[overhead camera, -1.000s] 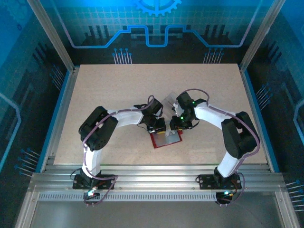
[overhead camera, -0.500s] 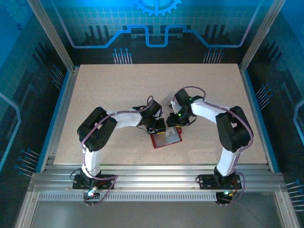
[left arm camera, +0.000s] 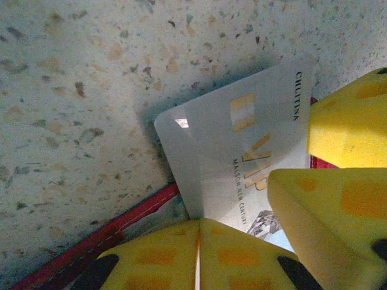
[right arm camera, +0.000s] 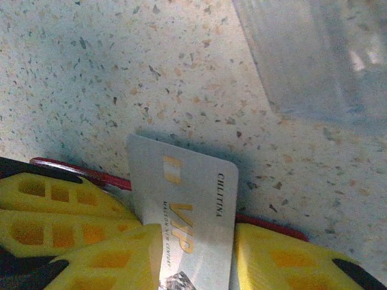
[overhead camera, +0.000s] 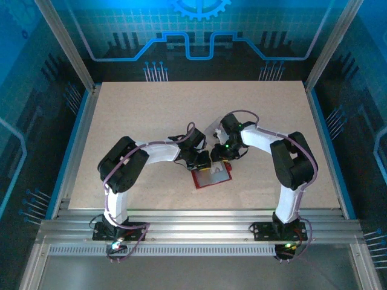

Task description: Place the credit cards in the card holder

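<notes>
Inserting: card (right arm camera: 181,205) angled up from red wallet (left arm camera: 115,226), mid-bench (right arm camera: 91,72).
Right end effector (right arm camera: 190,260): partly open across card's sides.
Left end effector (left arm camera: 196,254): shut, empty, probably pinning wallet.
Next: push card deeper, square to pocket.

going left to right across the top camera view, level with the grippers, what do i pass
left arm's elbow → left gripper → right gripper → right arm's elbow. The card holder spans the width of both grippers, so it is left out.

right tool (overhead camera: 220,161) has edged left toward the left tool (overhead camera: 204,165).
</notes>
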Robot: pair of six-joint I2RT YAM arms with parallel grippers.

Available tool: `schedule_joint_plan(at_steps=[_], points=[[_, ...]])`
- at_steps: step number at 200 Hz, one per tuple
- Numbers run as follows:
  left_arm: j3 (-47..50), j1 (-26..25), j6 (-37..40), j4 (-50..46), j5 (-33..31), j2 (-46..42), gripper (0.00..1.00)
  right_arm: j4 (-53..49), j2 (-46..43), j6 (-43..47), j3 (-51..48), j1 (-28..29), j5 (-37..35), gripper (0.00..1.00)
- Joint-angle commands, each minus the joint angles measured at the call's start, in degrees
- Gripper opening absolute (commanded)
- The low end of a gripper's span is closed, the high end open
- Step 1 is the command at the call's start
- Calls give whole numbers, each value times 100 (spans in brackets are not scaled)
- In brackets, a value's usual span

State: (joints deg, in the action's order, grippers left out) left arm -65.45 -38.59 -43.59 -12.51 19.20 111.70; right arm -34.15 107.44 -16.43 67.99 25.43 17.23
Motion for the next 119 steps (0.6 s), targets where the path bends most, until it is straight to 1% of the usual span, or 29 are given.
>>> schedule_joint_plan(at_steps=[1, 53, 90, 119], points=[[331, -4, -35, -641, -302, 229, 11, 88, 23, 109, 113, 6, 371, 37], [340, 0, -53, -621, -301, 244, 11, 8, -354, 109, 12, 19, 351, 35], [375, -8, -81, -553, -268, 189, 11, -50, -255, 131, 15, 107, 368, 27], [391, -5, -79, -549, -259, 116, 12, 52, -121, 83, -89, 180, 390, 25]])
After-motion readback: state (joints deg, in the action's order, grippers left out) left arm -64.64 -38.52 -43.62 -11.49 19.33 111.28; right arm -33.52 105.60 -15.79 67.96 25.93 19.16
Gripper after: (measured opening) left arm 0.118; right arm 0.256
